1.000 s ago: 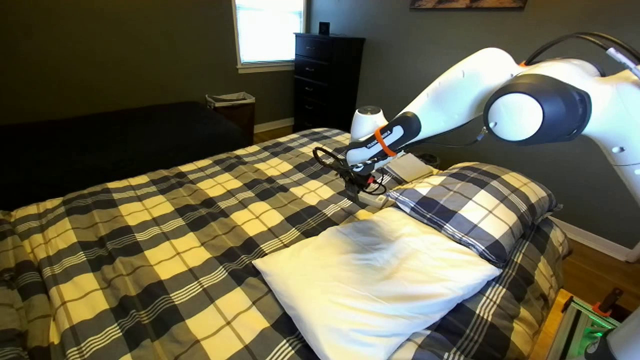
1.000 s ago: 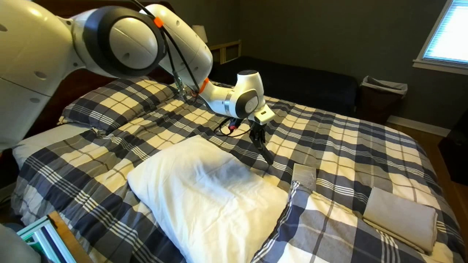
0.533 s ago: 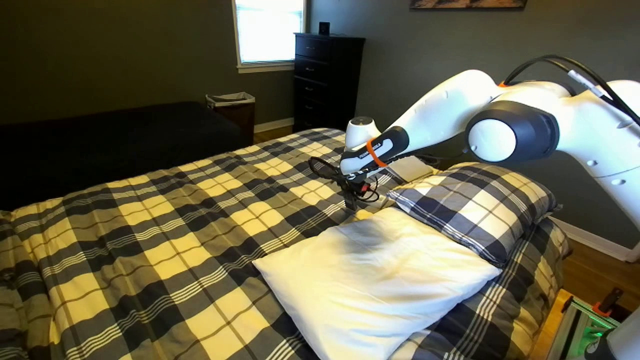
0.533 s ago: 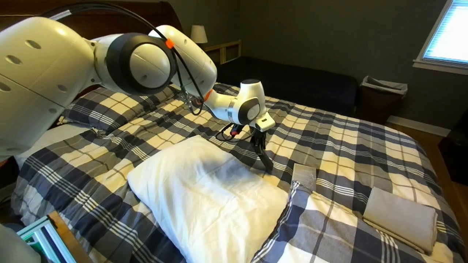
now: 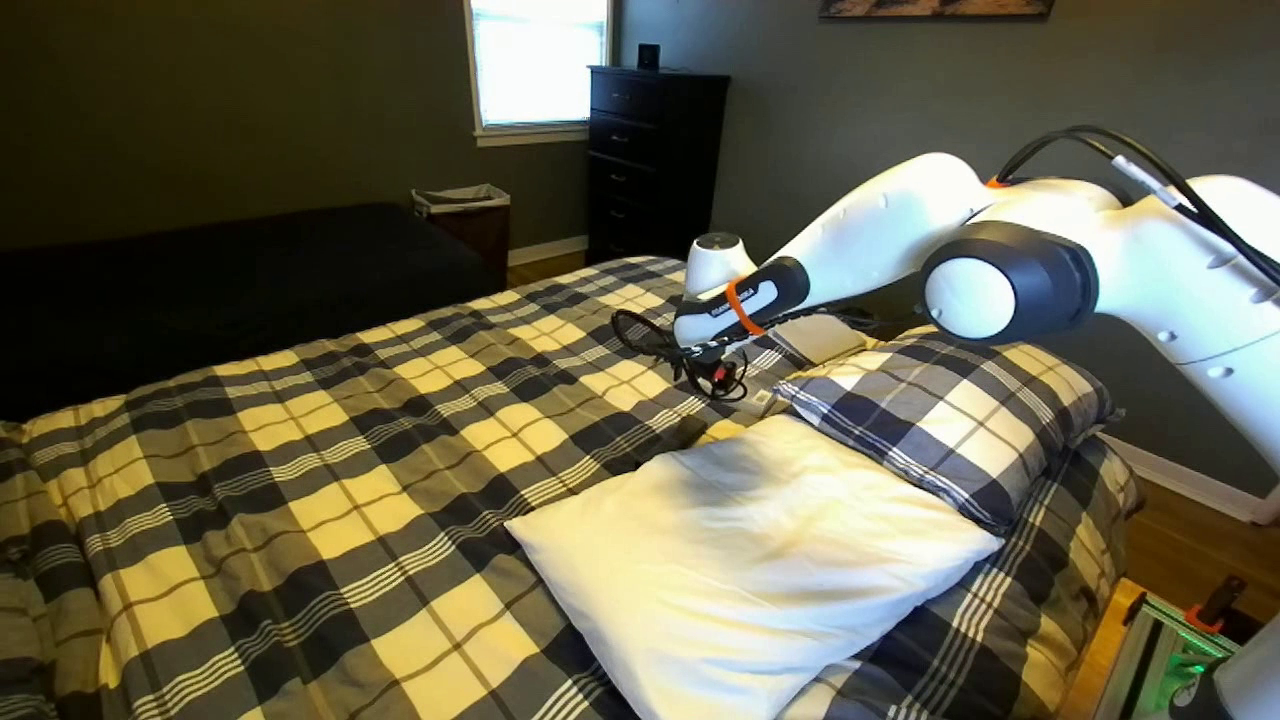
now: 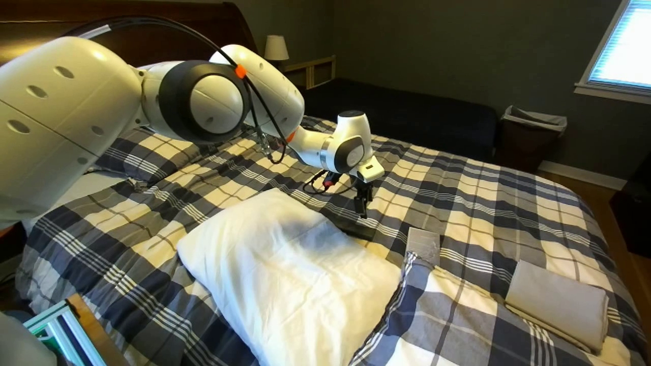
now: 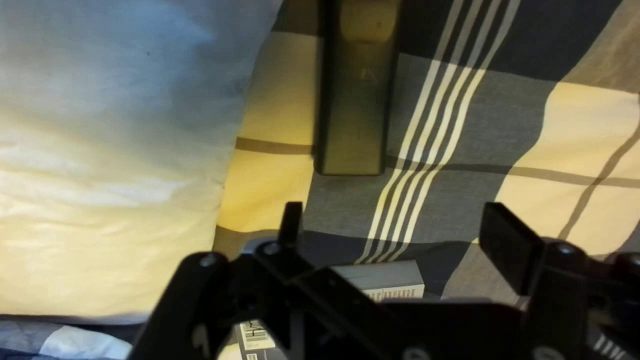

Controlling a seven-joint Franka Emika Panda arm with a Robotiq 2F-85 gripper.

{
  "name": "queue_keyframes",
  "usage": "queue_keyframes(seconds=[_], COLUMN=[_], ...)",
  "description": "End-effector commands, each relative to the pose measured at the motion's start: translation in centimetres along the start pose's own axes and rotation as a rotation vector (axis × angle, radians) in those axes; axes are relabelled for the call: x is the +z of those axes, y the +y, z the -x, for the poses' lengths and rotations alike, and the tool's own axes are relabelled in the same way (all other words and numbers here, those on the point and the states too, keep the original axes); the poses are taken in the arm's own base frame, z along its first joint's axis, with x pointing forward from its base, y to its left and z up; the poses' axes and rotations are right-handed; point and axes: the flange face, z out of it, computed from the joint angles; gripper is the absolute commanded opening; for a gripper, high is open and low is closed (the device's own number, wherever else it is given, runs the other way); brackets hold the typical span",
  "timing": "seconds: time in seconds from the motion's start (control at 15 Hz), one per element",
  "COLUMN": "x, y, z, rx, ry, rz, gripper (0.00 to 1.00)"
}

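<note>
The bar (image 7: 352, 110) is long, narrow and dark, straight-sided, with a squared near end whose corners are slightly rounded. Its edges are black; its face has an olive sheen, a paler rounded patch farther along and a small faint mark below that, too blurred to make out. The far end runs out of the wrist view. It lies flat on the plaid cover (image 7: 575, 120), ahead of the gripper (image 7: 392, 215) in the wrist view, its near end just short of the space between the jaws and closer to the left one there. In both exterior views it is a dark strip just below the jaws.

The jaws stand wide apart, and only the cover and part of a box (image 7: 380, 272) show in the gap. In the wrist view some cover also shows between each jaw and the bar.

The white pillow (image 7: 110, 165) lies left of the jaws in that view, beside the bar. The box, printed along one side, is partly hidden by the gripper. In an exterior view a folded grey cloth (image 6: 557, 305) lies well apart from the jaws, beyond the box.
</note>
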Motion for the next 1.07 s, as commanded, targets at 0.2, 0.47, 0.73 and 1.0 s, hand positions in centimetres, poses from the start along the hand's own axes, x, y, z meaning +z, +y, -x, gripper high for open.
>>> queue_keyframes(seconds=[0.2,0.47,0.73,1.0], x=[-3.4,-4.7,-4.2,-2.6], y=[2.0,5.0,8.9,13.6], z=[-5.1,-11.4,-15.8,-18.9], rx=[0.043,0.052,0.016,-0.025], ry=[0.133,0.297,0.417,0.453], rz=[0.015,0.020,0.067,0.145], gripper=[1.00,1.00,1.00,1.00])
